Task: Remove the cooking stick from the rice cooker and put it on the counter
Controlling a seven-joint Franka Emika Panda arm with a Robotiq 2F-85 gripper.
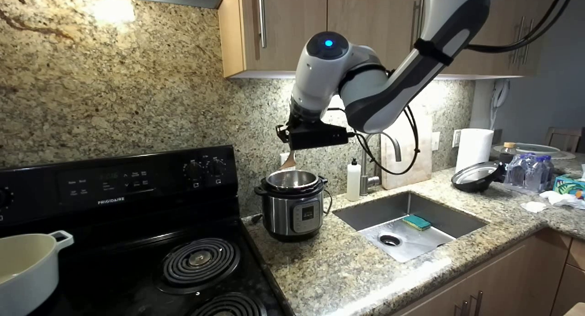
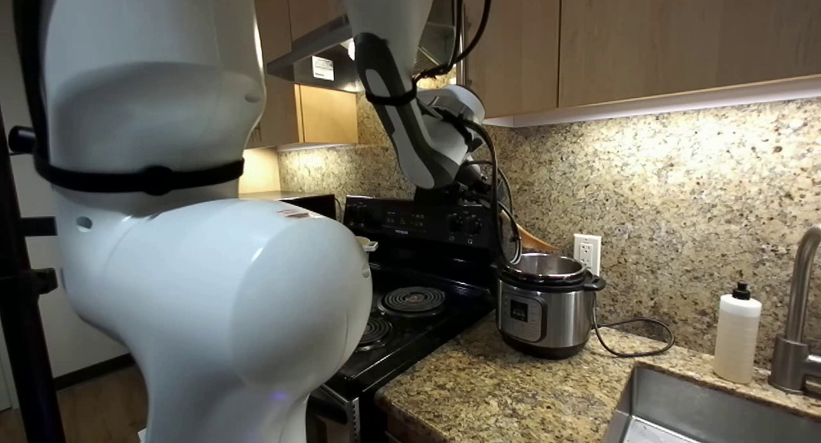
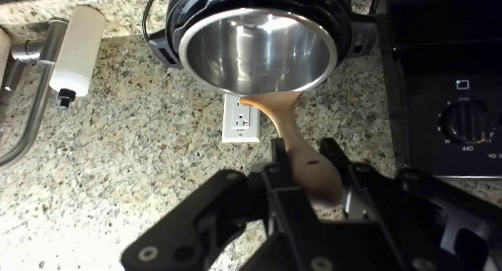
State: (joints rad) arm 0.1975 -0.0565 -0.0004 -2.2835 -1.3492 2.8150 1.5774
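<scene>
The cooking stick (image 1: 288,161) is light brown wood with a rounded handle end and a flared, flat far end. It also shows in an exterior view (image 2: 531,239) and the wrist view (image 3: 290,126). My gripper (image 1: 284,134) holds the handle end between its fingers, seen in the wrist view (image 3: 305,145). The stick slants down, its flared end close above the far rim of the rice cooker (image 1: 292,211). The cooker stands upright and open on the counter (image 1: 320,270), in both exterior views (image 2: 545,321); its steel inside shows no stick in the wrist view (image 3: 251,0).
A black stove (image 1: 114,243) adjoins the counter. A steel sink (image 1: 466,222) with a green sponge (image 1: 417,222), a faucet (image 1: 396,147) and a soap bottle (image 1: 353,181) are on the cooker's other side. A wall outlet (image 3: 240,122) is behind the cooker.
</scene>
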